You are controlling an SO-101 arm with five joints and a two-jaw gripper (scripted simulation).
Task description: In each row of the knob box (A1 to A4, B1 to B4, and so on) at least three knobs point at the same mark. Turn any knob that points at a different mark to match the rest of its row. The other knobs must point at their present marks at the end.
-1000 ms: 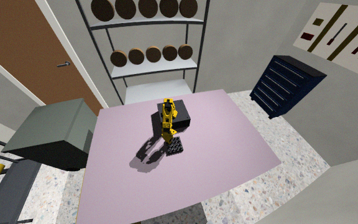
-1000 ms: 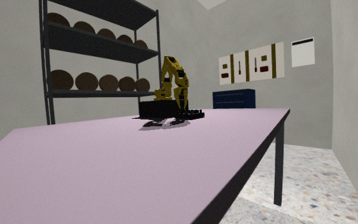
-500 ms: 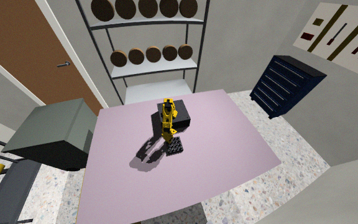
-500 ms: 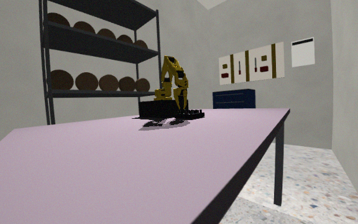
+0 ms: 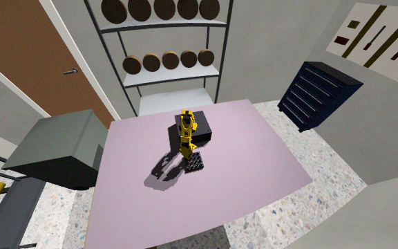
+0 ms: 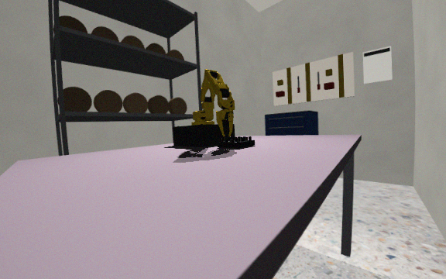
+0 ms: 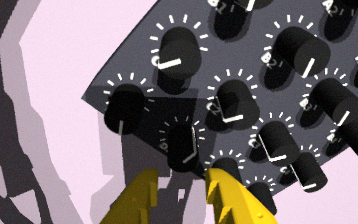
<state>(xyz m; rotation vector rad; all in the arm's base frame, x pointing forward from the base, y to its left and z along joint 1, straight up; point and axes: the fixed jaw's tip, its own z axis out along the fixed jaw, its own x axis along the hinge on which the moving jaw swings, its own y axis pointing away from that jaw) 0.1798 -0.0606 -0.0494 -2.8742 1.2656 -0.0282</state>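
The end effector (image 7: pixel 180 192) is held open, pinching nothing, just short of the knob box (image 7: pixel 130 85) corner knob (image 7: pixel 182 147). If it is lowered off-centre (neighbours stand close), an adjacent knob could be nudged off its mark.
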